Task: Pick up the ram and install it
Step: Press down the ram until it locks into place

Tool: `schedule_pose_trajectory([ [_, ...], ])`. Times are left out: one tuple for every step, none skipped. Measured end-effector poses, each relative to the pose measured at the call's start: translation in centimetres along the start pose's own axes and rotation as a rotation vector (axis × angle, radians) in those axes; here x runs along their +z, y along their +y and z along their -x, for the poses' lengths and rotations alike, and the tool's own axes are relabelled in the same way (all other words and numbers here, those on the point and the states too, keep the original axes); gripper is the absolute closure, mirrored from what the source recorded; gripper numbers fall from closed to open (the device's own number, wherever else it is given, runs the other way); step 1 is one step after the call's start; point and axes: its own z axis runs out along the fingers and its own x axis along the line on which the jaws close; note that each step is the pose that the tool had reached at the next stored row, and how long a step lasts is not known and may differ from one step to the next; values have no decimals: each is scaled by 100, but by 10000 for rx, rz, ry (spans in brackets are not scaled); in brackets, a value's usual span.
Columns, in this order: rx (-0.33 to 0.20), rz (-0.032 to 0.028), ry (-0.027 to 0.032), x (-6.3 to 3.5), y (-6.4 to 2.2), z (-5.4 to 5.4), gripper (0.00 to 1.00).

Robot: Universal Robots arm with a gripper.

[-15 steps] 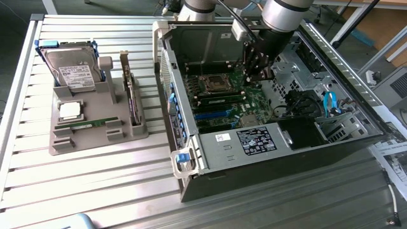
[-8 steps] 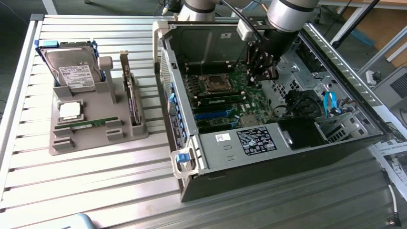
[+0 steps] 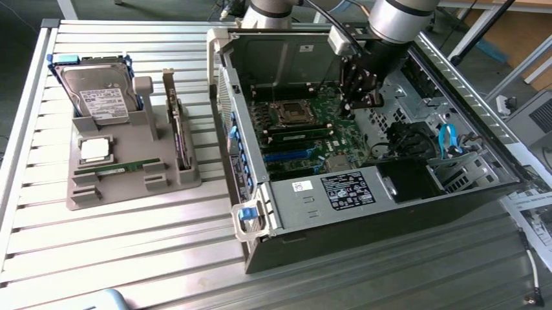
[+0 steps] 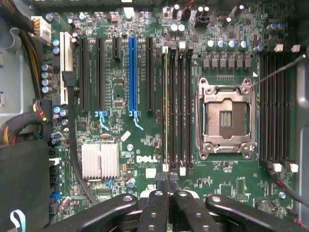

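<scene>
Above the open computer case point(image 3: 379, 161), clenched empty gripper point(image 4: 165, 186) over the motherboard point(image 4: 145, 145), one ram point(image 4: 166, 106) seated beside the processor socket point(image 4: 226, 118), another ram point(image 3: 116, 169) on the grey parts tray point(image 3: 129, 187) beside the case.

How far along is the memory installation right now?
Done: one stick looks already seated in a slot beside the processor socket. In hand: nothing; the gripper is shut and empty above the motherboard. Left: a green memory stick lies on the gray tray, not picked up.
</scene>
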Motion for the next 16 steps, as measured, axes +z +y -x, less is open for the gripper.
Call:
schedule_pose_trajectory([
  [0, 3, 1, 0, -16, 0, 89],
  [0, 6, 3, -1, -35, 0, 89],
  [-1, 9, 4, -1, -55, 0, 89],
  [-1, 11, 5, -1, -72, 1, 89],
  [-1, 13, 6, -2, -87, 1, 89],
  [0, 15, 9, -2, -107, 1, 89],
  [0, 15, 12, -2, -122, 1, 89],
  [0, 16, 14, -2, -137, 1, 89],
  [0, 17, 16, -3, -151, 2, 89],
  [0, 17, 18, -3, -165, 2, 89],
  [0, 17, 21, -3, -178, 2, 89],
  [0, 18, 30, -4, -197, 2, 89],
  [0, 18, 36, -5, -209, 2, 89],
  [1, 17, 41, -6, -222, 2, 89],
  [1, 17, 45, -8, -233, 2, 89],
  [1, 17, 46, -10, -247, 2, 89],
])
